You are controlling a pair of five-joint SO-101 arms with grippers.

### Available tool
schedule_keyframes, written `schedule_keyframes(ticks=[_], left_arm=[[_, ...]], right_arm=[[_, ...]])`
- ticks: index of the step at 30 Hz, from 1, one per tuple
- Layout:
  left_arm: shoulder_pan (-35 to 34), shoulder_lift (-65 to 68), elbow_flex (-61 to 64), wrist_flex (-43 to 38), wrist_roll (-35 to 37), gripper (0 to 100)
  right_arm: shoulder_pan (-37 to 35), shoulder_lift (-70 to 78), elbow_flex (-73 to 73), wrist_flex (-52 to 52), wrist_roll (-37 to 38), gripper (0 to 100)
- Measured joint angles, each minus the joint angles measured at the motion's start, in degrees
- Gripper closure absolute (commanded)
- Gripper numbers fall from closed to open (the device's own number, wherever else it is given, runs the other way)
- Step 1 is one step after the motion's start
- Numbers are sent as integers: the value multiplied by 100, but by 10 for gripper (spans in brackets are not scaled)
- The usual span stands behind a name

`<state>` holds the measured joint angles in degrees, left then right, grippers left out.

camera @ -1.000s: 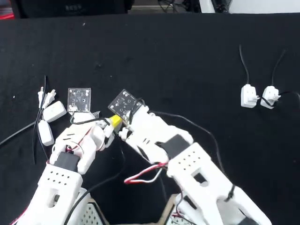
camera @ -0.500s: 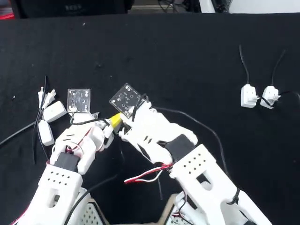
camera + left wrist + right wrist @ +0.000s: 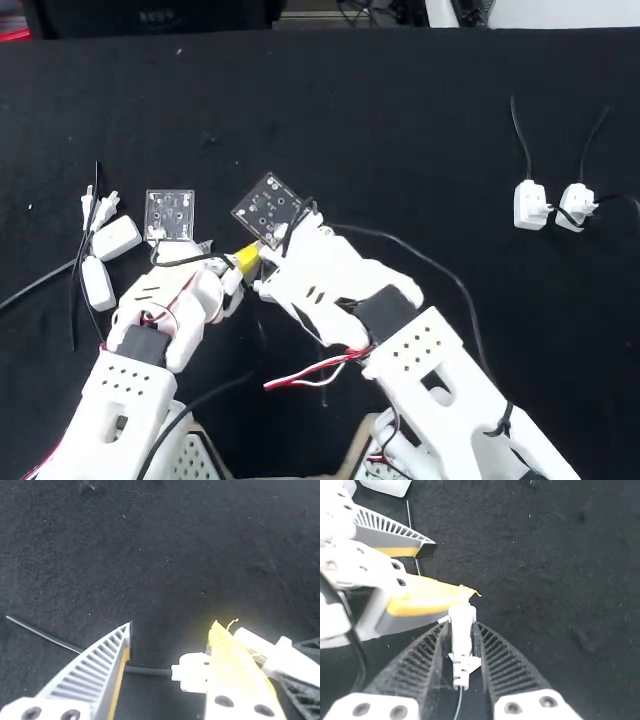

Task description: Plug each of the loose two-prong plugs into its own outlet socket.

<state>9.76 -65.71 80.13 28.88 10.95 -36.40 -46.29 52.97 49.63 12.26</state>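
My right gripper (image 3: 461, 626) is shut on a small white two-prong plug (image 3: 461, 647), and the plug's tip touches the yellow finger (image 3: 422, 602) of the left gripper. From above, the right gripper (image 3: 272, 246) sits just in front of its arm's tilted clear camera board (image 3: 268, 208). The left arm's camera board is to its left. My left gripper (image 3: 171, 627) is open, and a white plug part (image 3: 191, 672) with a black cable lies against its yellow finger. Both grippers meet near the yellow fingertip (image 3: 245, 260).
Two more white plugs (image 3: 530, 205) (image 3: 577, 203) with black wires lie at the far right. A loose plug (image 3: 100, 208) and two white blocks (image 3: 117, 236) (image 3: 97, 283) with cables lie at the left. Black cables trail between the arms.
The right gripper with its plug has edged slightly away from the front edge, and the tilted camera board has shifted a little farther back. The left arm has stayed put.
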Motion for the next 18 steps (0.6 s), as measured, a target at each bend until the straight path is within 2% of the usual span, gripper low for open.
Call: schedule_keyframes(ticks=[5, 12, 18], left_arm=[[-79, 0, 0, 0, -9, 747], [-835, 0, 0, 0, -9, 745], [-624, 0, 0, 0, 62, 745]], right_arm=[[-9, 0, 18, 0, 0, 988], [-26, 0, 668, -9, 0, 988], [-132, 0, 870, -308, 0, 988]])
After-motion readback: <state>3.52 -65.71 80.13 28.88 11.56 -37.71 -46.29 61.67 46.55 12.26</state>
